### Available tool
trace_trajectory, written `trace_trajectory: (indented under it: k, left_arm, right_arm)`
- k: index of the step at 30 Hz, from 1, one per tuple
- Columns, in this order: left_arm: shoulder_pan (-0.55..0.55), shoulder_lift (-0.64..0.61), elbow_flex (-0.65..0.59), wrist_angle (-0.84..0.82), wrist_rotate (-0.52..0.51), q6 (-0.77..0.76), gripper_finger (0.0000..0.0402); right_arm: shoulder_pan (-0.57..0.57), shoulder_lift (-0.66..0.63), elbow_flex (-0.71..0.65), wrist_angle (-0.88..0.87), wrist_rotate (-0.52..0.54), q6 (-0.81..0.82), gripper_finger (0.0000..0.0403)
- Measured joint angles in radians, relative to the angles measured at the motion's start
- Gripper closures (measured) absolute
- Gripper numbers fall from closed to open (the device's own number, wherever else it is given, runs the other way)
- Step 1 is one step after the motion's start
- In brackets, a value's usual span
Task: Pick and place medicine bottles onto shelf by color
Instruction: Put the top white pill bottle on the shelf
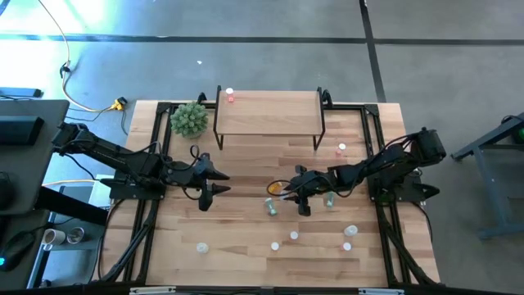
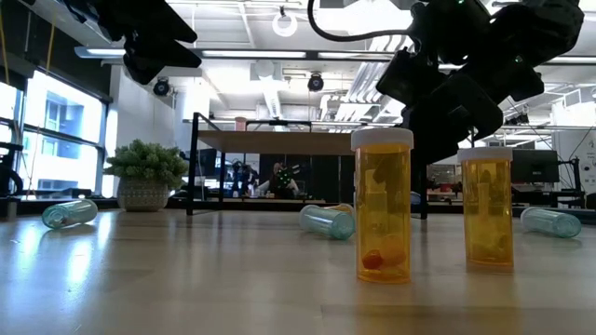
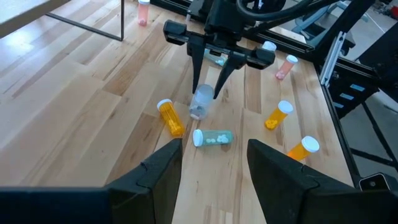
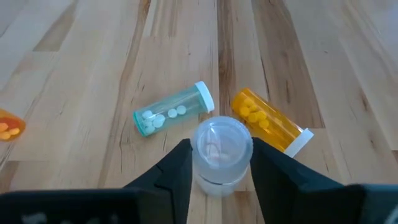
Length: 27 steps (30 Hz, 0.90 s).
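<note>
A clear bottle [image 4: 221, 149] stands almost upright near the table's middle, and my right gripper [image 4: 221, 169] is shut on it. Beside it lie a blue-green bottle [image 4: 174, 109] and an orange one [image 4: 270, 127], both on their sides. My left gripper [image 3: 214, 171] hangs open above the table's left half [image 1: 214, 183], holding nothing. The shelf [image 1: 268, 115] stands at the far edge. One pink bottle [image 1: 230, 96] stands on the shelf's left end. My right gripper pinches the clear bottle's side wall [image 4: 200, 163] between its two fingers. The fingers [image 3: 198, 65] slant down from the table's right side, one on each side of the bottle. The bottle is nearly upright; whether its lower end [image 3: 198, 113] rests on the table, I cannot tell.
A green plant in a pot [image 1: 189, 119] stands left of the shelf. A pink bottle [image 1: 341, 149] stands on the table to the right of the shelf. Several small bottles lie scattered toward the near edge [image 1: 293, 236], and two orange ones stand upright [image 2: 383, 205].
</note>
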<state>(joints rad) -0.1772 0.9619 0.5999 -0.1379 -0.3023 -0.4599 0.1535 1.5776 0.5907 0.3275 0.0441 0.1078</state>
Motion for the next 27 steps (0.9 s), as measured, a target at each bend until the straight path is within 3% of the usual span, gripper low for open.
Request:
trace_trajectory:
  k: [7, 15, 23, 27]
  left_arm:
    - [0.000, 0.000, 0.000, 0.000, 0.001, 0.000, 0.0229]
    - [0.000, 0.000, 0.000, -0.001, 0.003, 0.000, 0.0229]
    - [0.000, 0.000, 0.000, -0.008, 0.003, 0.000, 0.0229]
    - [0.000, 0.000, 0.000, -0.011, 0.002, 0.000, 0.0229]
  right_arm:
    - [0.000, -0.022, 0.000, -0.004, 0.000, 0.000, 0.0276]
    - [-0.024, -0.163, 0.000, -0.017, 0.019, -0.003, 0.0276]
    - [-0.134, -0.359, 0.000, -0.033, 0.071, -0.004, 0.0276]
    - [-0.226, -0.433, 0.056, -0.129, 0.075, -0.012, 0.0276]
